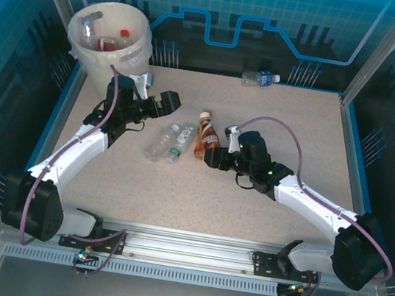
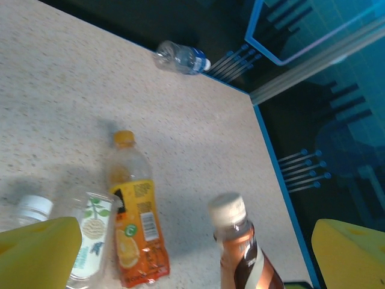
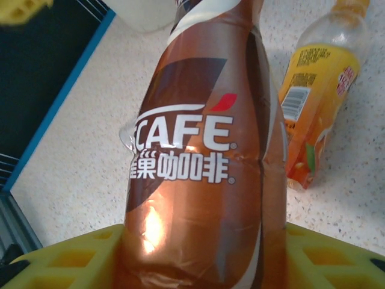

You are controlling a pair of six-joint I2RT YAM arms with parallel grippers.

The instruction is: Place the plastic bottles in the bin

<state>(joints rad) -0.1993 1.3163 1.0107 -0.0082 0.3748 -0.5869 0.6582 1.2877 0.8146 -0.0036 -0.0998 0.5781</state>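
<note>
A brown coffee bottle [image 3: 204, 162] with a white cap [image 2: 227, 209] stands between the yellow fingers [image 3: 66, 259] of my right gripper [image 3: 198, 253], which is shut on its lower body. In the top view that bottle [image 1: 205, 134] is at mid-table, in front of the right gripper [image 1: 215, 154]. An orange-labelled bottle [image 2: 135, 223] lies beside it, then two clear bottles [image 1: 161, 141] [image 1: 179, 145]. My left gripper [image 1: 163, 102] hovers open and empty, between the bin [image 1: 141, 54] and these bottles. The cream bin holds a red-capped bottle [image 1: 113, 42].
A clear bottle with a blue label [image 1: 260, 78] lies at the table's far edge. Blue rims [image 1: 352, 156] border the speckled table [image 1: 275, 122]. The bin stands at the far left corner.
</note>
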